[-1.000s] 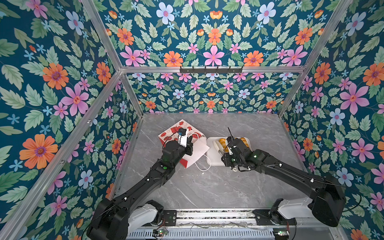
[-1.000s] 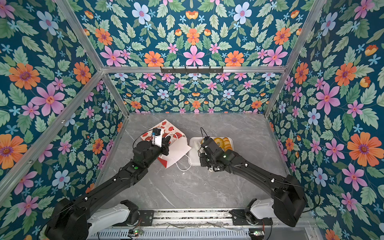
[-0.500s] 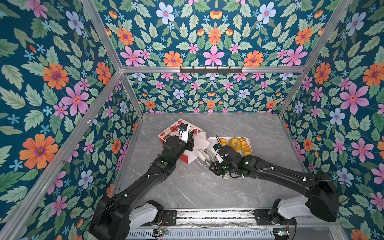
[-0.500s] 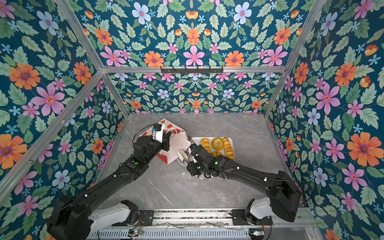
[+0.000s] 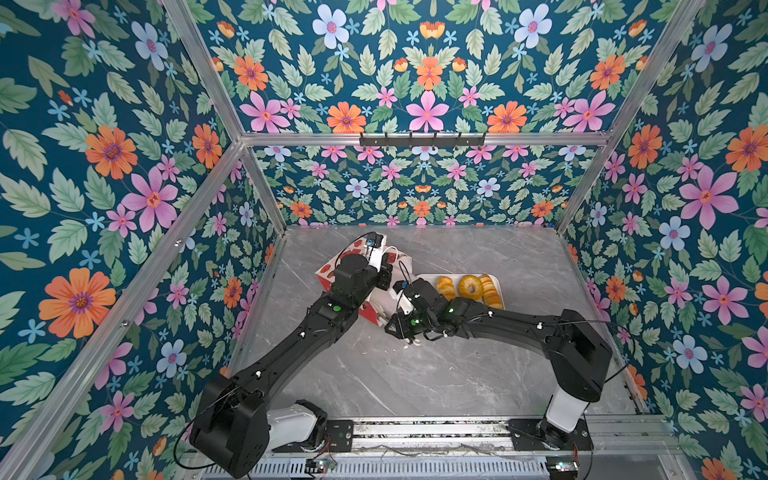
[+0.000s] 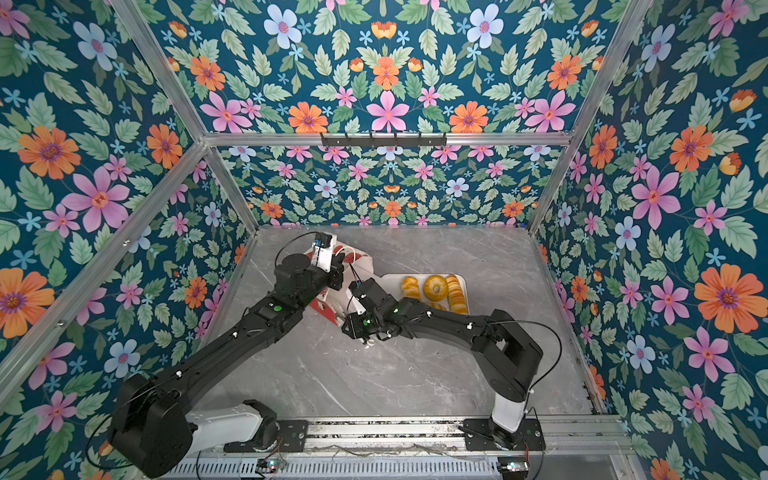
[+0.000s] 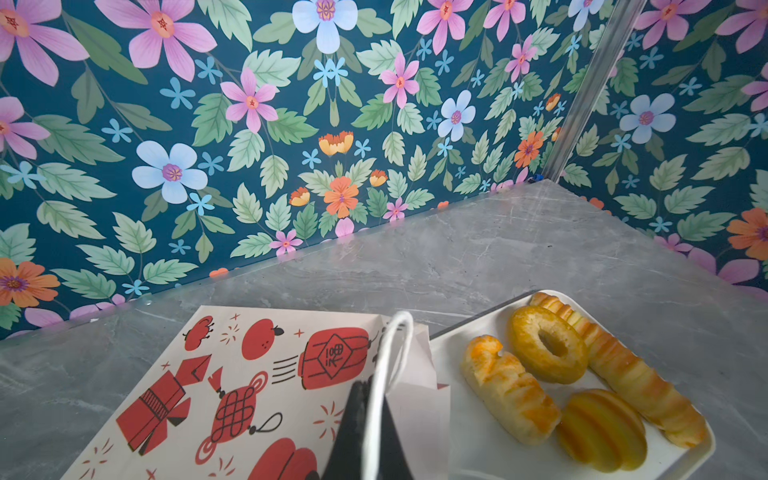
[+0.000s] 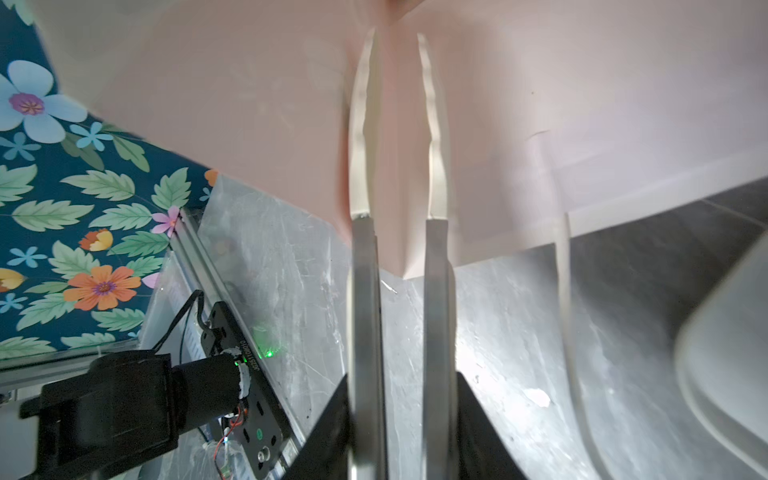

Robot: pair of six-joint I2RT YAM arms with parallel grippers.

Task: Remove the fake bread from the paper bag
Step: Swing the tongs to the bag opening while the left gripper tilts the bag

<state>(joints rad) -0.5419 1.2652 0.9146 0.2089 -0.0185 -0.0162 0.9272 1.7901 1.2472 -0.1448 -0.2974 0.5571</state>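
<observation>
In both top views: paper bag (image 5: 327, 274) lying centre-frame on grey table (image 5: 415, 382), much of it under the arms. Long axis approx. left-right in frame, closed end left, mouth end right, just beside white tray (image 5: 428, 278). On tray, fake bread (image 5: 471, 286): ring donut w/ twisted pcs either side, rest hidden by arm. L gripper (image 5: 384, 277) over bag's upper-right part. R gripper (image 5: 388, 327) set at bag's lower-right corner, i.e. the mouth end, so R arm nearer the opening. L wrist view: four pcs on tray at lower right (short roll, donut, long stick, ridged bun). No croissant seen, prob. inside bag, can't confirm. Bottom centre, L gripper clamped on white cord handle (image 7: 388, 357), holding mouth edge up next to tray. R wrist view: fingers (image 8: 361, 124) running up centre-frame w/ narrow gap, nothing pinched betw. them. Pinkish-white paper filling upper frame beyond tips; inside bag or against its wall, can't tell. Tray rim at right edge. Judged next: drive R fingers in along bag's length, away from tray, then close on whatever is inside.
</observation>
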